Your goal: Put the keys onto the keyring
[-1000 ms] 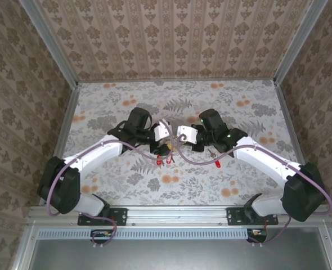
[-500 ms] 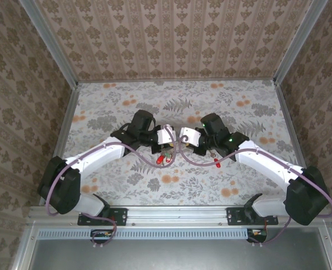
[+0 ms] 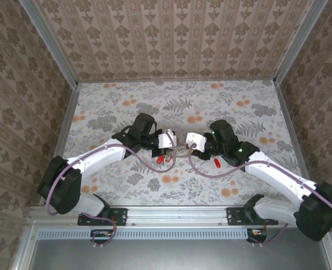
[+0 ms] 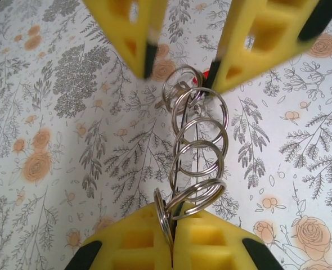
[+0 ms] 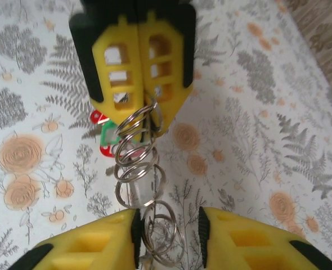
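Over the middle of the floral table [image 3: 115,107] the two arms meet nose to nose, and handing over the keyring [image 4: 197,149], a chain of linked steel rings stretched in the air between them, looks to be the step in hand. The left gripper [image 4: 171,216] is clamped on one end ring. The right gripper [image 5: 167,222] has its jaws parted around the other end. The left should hold firm and level while the right backs straight out, so that no ring snags. Red and green keys [image 5: 105,132] show just under the left gripper, and one red key [image 3: 216,163] lies loose by the right arm. A second ago the right gripper held the chain and the left was open, and the right arm has since drawn back toward its own side.
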Motion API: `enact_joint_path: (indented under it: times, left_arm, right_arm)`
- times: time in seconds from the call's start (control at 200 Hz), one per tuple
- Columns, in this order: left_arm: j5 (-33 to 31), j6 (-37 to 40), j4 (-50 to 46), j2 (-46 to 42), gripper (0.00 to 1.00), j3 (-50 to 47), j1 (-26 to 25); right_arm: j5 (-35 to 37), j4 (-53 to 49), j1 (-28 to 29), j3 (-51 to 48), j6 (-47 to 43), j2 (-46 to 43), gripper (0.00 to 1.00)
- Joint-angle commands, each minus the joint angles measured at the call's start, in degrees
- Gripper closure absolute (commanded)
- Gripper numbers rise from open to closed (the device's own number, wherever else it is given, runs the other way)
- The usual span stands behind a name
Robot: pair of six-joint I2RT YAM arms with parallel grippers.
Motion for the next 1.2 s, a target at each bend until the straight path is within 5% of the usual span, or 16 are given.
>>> enact_joint_path:
  times: [0.0, 0.25, 0.675, 0.915, 1.195]
  left_arm:
    - [2.6, 0.1, 3.0, -2.5, 1.00, -1.1, 0.1]
    - [9.7, 0.6, 10.1, -7.0, 1.00, -4.2, 3.0]
    - [19.2, 4.0, 8.8, -8.7, 1.00, -2.3, 5.7]
    - [24.6, 7.2, 2.6, -8.5, 1.00, 0.5, 6.5]
    - [26.7, 5.7, 2.2, -7.2, 1.00, 1.9, 6.5]
  right_arm:
    - [-5.4, 4.5, -2.0, -3.2, 3.6, -6.1, 0.61]
    - [-9.7, 1.7, -4.2, -9.5, 3.1, -17.6, 0.49]
    - [-16.7, 3.9, -5.1, -7.3, 8.3, -14.5, 0.47]
    - [-10.9, 5.9, -5.0, -10.7, 4.7, -22.4, 0.68]
    - [-5.0, 7.5, -1.4, -11.5, -4.1, -23.2, 0.77]
